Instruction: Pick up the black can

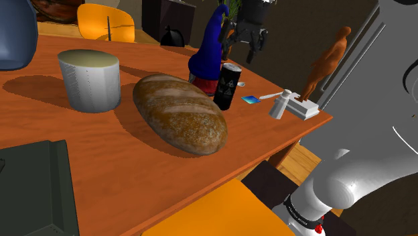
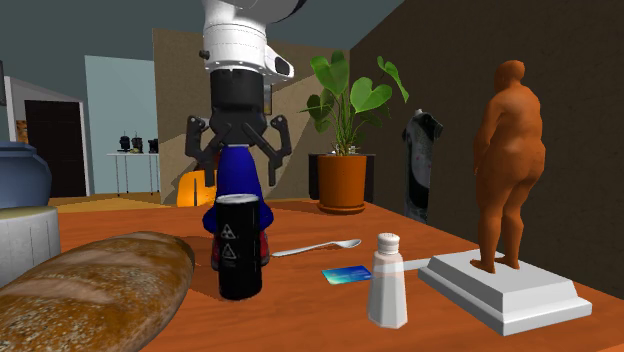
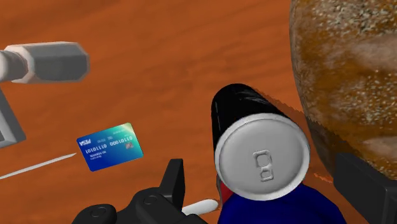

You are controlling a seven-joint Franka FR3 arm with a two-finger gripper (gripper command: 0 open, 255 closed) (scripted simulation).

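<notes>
black can (image 2: pixel 239 245), likely light, stiff and slick-sided, is standing upright beside the bread loaf (image 2: pixel 90 290); the gripper (image 2: pixel 242 162), spread open, is hovering above, best clasping its mid-wall.

My gripper (image 2: pixel 240 165) is all black; the can (image 2: pixel 239 245) is black with white symbols and a plain silver-grey top. The loaf (image 1: pixel 179 112) is speckled brown with paler patches, the table (image 1: pixel 80 144) orange-brown with wood grain, the card (image 3: pixel 109 146) blue shading to teal with white print.
</notes>
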